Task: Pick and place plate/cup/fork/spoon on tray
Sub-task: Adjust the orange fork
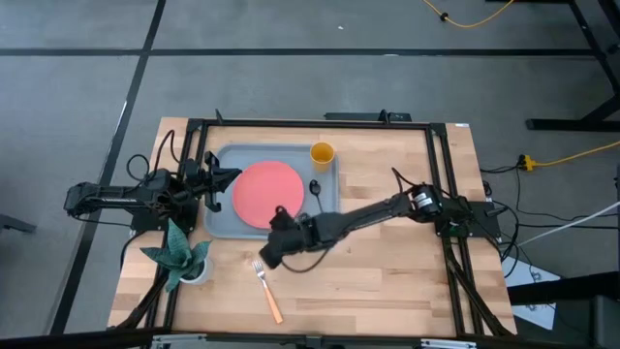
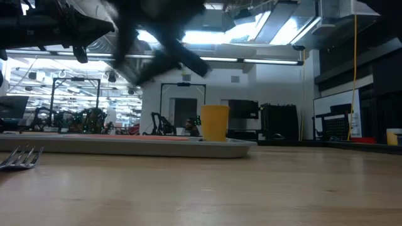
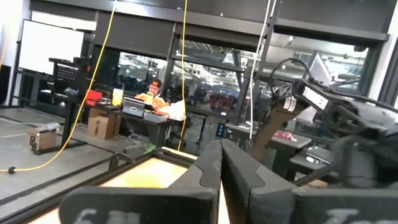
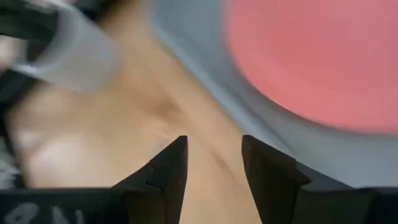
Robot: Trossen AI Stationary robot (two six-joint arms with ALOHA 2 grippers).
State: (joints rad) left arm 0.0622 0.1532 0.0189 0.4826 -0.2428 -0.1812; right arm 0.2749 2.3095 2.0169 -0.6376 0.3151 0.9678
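Fork lies off the tray, so the released right gripper hovers beside it; left gripper clenched.

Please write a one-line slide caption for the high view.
Plate, cup and spoon sit on the tray; the fork remains on the table.

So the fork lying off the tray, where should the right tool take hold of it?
Probably mid-handle, from straight above. The fork lies flat on the bare table, tines toward the tray, its long orange handle angled away. The handle is its longest part with wood clear on both sides, so fingers closing across it should fit. The right tool hangs open just beside the tines.
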